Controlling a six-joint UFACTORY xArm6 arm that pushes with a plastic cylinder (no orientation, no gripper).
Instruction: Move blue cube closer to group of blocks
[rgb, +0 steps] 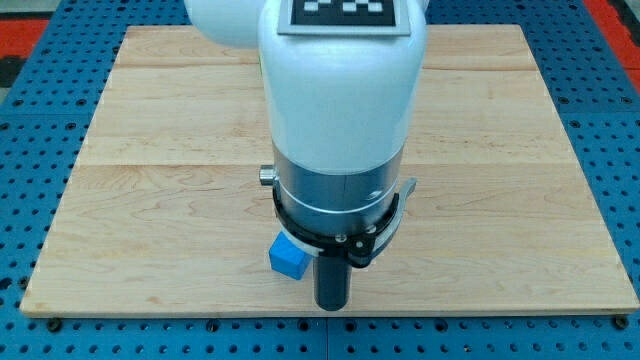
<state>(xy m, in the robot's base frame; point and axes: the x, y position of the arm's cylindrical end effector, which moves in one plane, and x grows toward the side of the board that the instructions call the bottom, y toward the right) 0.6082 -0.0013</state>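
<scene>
- One blue cube (288, 257) shows on the wooden tabletop (130, 200); it lies low in the frame, a little left of centre, near the tabletop's bottom edge
- My tip (331, 303) sits just to the lower right of the blue cube — close beside it; whether the two touch, I cannot tell
- There are no fingers on this arm, only the straight dark rod, so nothing is pinched or held
- The white and grey arm body (340, 110) fills the middle of the frame from the top edge down, hiding the tabletop behind it
- A black-and-white marker (343, 14) lies on top of the arm at the upper centre
- A blue perforated surface (30, 150) surrounds the tabletop — visible at the left, right and bottom edges
</scene>
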